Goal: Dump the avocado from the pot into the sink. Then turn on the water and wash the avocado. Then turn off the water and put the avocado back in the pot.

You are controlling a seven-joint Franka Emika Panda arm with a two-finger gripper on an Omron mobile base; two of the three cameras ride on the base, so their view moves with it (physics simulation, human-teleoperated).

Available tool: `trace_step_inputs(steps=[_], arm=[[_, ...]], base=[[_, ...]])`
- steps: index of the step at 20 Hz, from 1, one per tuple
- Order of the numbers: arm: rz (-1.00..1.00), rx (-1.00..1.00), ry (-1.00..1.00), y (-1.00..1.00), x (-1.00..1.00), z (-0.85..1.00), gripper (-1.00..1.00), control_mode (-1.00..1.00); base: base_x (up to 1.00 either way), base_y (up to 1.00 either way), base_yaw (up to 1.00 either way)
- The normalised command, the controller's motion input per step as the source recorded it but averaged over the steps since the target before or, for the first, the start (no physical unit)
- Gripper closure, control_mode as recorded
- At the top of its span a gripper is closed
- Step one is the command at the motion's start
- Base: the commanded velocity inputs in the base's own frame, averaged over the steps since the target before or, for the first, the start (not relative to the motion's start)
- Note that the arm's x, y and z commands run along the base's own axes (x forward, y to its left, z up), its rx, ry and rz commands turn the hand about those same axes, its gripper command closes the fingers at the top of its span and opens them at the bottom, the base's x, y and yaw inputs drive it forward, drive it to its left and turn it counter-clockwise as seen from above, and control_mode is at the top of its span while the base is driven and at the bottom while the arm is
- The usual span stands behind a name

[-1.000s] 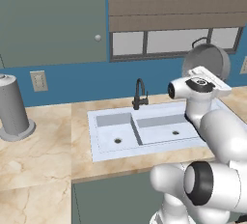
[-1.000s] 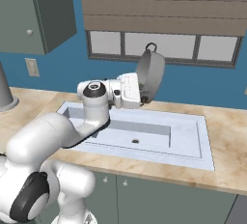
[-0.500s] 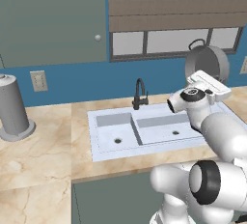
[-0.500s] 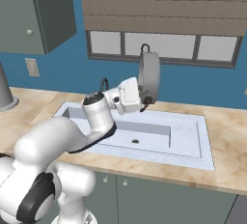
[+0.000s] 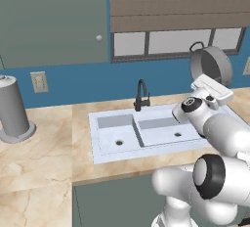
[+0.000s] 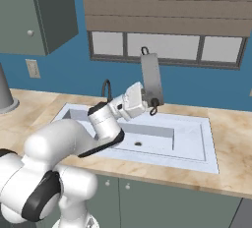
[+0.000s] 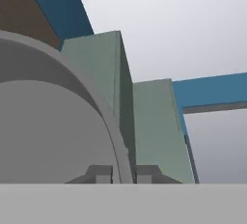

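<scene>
The grey pot (image 5: 211,65) hangs tipped on its edge above the counter at the right end of the sink (image 5: 97,147). From the right base view the pot (image 6: 151,77) is seen edge-on, with a dark loop handle at its top and another at its bottom. My gripper (image 6: 148,100) is shut on the pot's lower rim. In the hand view the rim of the pot (image 7: 43,131) runs between my fingertips (image 7: 99,174), where the gripper (image 7: 123,175) clamps it. Both basins of the sink (image 6: 206,143) show their drains. The avocado is out of view.
A black curved faucet (image 5: 141,94) stands behind the basins, also in the right base view as the faucet (image 6: 106,89). A tall grey cylinder (image 5: 12,106) on a round base sits far left on the counter. Window and blinds back the wall; a green cabinet (image 6: 39,11) hangs upper left.
The pot has turned in my grip from showing its face to standing edge-on in the right base view, staying in about the same place. The arm's wrist has sunk lower.
</scene>
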Motion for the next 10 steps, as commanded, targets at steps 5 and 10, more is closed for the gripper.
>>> trace_step_inputs(steps=[5, 10], arm=[[-0.06, -0.21, 0.0, 0.01, 0.0, 0.01, 1.0, -1.0], [-0.08, -0.2, 0.0, 0.08, 0.0, 0.08, 1.0, -1.0]], base=[[0.0, 0.0, 0.0], [0.0, 0.0, 0.0]])
